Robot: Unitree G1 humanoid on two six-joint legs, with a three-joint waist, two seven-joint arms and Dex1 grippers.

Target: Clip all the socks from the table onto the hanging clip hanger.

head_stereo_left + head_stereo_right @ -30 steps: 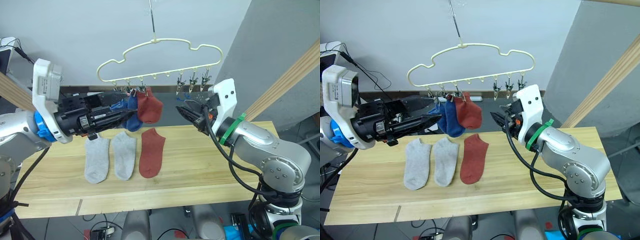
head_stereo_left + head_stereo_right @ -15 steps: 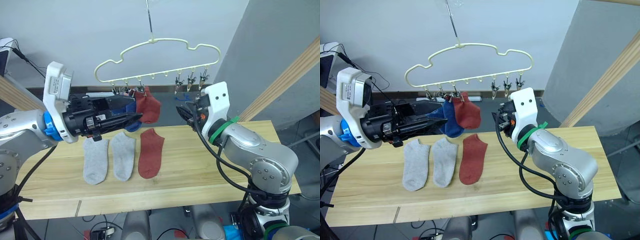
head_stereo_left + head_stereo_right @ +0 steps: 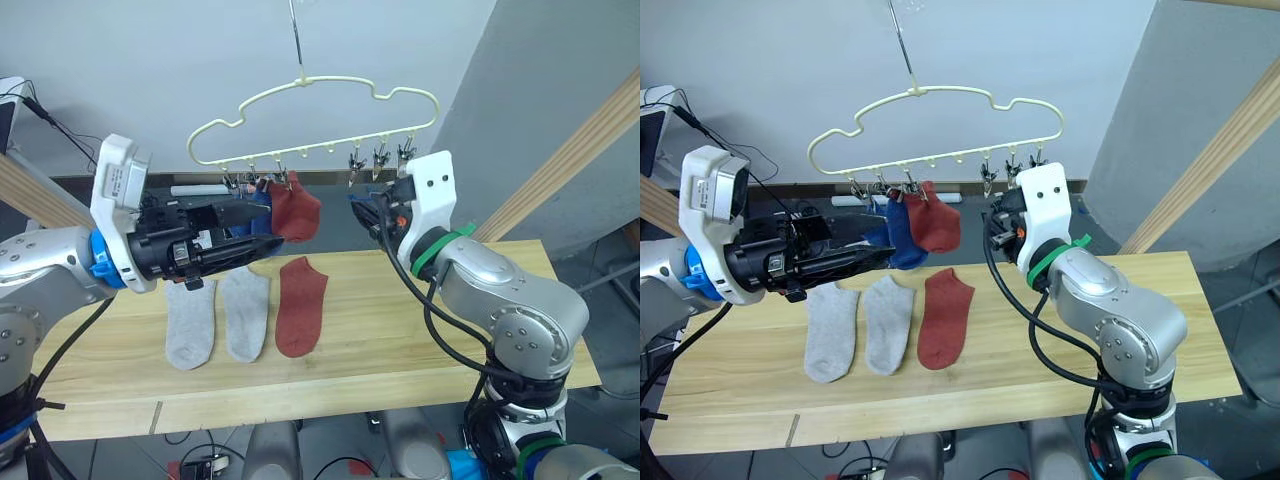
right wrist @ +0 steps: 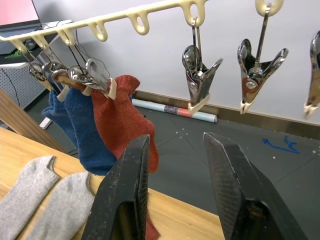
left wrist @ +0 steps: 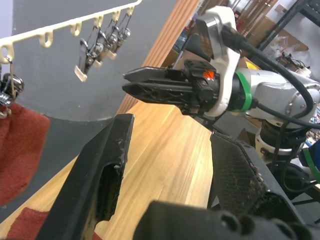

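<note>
My right gripper has its two black fingers spread apart and holds nothing; it hovers just below the free metal clips on the right half of the pale yellow clip hanger. My left gripper is likewise spread and empty, raised above the left part of the table and aimed toward the right one. Three socks already hang side by side from clips: two blue socks and one rust red sock. Three lie flat on the light wood planks: two light grey socks and a rust red sock. I judge the next step is fetching the red sock on the table. To do it well I would pinch its cuff edge so the soft knit hangs free, then press a clip's sprung jaws apart with the other gripper. The wavy plastic hanger dangles from a thin wire, so it may swing when pushed.
</note>
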